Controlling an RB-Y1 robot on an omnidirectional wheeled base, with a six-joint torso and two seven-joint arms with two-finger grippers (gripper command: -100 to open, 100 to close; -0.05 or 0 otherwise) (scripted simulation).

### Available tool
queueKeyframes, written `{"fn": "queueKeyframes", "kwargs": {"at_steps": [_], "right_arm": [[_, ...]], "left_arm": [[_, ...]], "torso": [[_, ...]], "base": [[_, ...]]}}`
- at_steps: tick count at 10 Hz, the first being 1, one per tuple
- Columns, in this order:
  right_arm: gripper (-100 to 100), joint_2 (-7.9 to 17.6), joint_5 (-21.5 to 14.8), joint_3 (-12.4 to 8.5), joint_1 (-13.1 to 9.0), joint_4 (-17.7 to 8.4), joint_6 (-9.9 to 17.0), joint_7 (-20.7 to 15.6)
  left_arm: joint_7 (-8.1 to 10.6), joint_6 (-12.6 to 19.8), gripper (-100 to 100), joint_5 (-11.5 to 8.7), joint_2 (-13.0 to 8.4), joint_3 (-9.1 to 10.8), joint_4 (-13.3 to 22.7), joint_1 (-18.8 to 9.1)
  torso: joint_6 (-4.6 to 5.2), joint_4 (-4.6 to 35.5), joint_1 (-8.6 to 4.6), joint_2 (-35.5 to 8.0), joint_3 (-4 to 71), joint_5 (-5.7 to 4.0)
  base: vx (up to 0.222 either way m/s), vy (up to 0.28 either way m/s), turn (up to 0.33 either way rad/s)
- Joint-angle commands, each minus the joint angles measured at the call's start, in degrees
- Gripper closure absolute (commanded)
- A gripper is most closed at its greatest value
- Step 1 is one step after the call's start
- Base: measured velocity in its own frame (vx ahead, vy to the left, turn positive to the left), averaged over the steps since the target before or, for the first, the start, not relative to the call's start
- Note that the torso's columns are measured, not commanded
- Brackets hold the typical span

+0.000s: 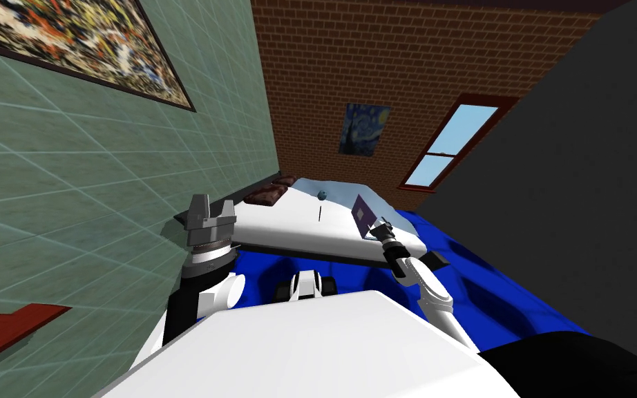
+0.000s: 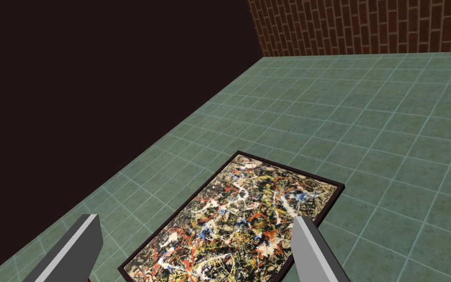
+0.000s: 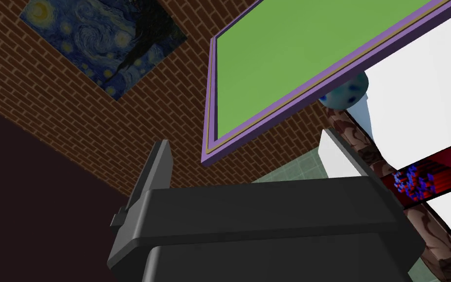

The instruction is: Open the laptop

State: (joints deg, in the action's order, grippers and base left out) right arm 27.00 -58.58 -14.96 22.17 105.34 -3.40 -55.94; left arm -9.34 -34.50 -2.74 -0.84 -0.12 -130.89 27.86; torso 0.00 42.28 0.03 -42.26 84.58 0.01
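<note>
Laptop (image 1: 360, 215) sits on white surface (image 1: 296, 231), lid raised, screen green (purple frame). Right gripper (image 1: 381, 226) just beside a lid corner, fingers spread, holding nothing. Left gripper (image 1: 212, 204) raised at my left, fingers wide.

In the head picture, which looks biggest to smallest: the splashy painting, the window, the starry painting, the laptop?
Biggest: splashy painting, though the edge cuts it off
then window
starry painting
laptop smallest
The splashy one hangs nearer the camera, so real sizes stay unsure.
</note>
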Motion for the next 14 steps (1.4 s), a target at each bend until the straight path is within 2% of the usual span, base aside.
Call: {"fn": "queueKeyframes", "kwargs": {"at_steps": [1,2,3,4,5,6,11,14], "right_arm": [[-100,0.02,-1.03,-0.62,-0.35,-0.93,-0.21,-1.11],[-100,1.61,-0.49,-1.16,-0.03,-1.04,0.02,-0.51],[-100,2.02,-0.33,-1.28,0.07,-1.04,0.10,-0.30],[-100,1.19,-0.60,-1.44,-0.16,-1.32,-0.52,-0.83],[100,1.28,-0.56,-1.44,-0.16,-1.30,-0.45,-0.72],[100,2.07,1.80,-1.55,-1.30,-2.58,-0.39,1.80],[100,3.79,7.69,-1.21,-3.77,-6.06,-0.46,8.15],[100,4.83,11.23,-1.01,-5.26,-8.15,-0.50,11.95]], "left_arm": [[0.00,0.00,0,0.00,0.00,0.00,0.00,0.00],[0.00,0.00,0,0.00,-0.01,0.01,0.00,0.00],[0.00,0.00,0,0.00,-0.01,0.01,0.00,0.01],[0.00,0.00,0,0.00,-0.01,0.01,0.00,0.01],[0.00,0.00,0,0.00,-0.01,0.01,0.00,0.00],[0.00,0.00,0,0.00,-0.01,0.01,0.00,0.00],[0.00,0.00,0,0.00,-0.02,0.01,0.00,-0.01],[0.00,0.00,0,0.00,-0.02,0.02,0.00,-0.01]], "torso": [[0.00,0.00,-0.06,-0.02,-0.01,-0.02],[0.00,0.02,-0.22,-0.06,-0.04,-0.06],[-0.01,-0.03,-0.20,0.15,0.08,-0.06],[-0.01,-0.07,-0.15,0.23,0.15,-0.04],[0.01,0.00,-0.09,-0.05,-0.01,-0.03],[-0.08,-0.07,-0.07,-0.16,-0.14,-0.17],[0.29,-0.24,-0.71,0.19,0.07,-0.40],[0.20,-0.20,-0.59,0.20,0.09,-0.30]], "base": [[0.008,0.043,-0.009],[0.083,0.030,0.028],[0.124,0.016,0.024],[0.053,0.002,0.005],[0.015,-0.007,-0.015],[-0.025,-0.064,0.009],[-0.059,-0.068,0.027],[-0.041,-0.069,0.011]]}}
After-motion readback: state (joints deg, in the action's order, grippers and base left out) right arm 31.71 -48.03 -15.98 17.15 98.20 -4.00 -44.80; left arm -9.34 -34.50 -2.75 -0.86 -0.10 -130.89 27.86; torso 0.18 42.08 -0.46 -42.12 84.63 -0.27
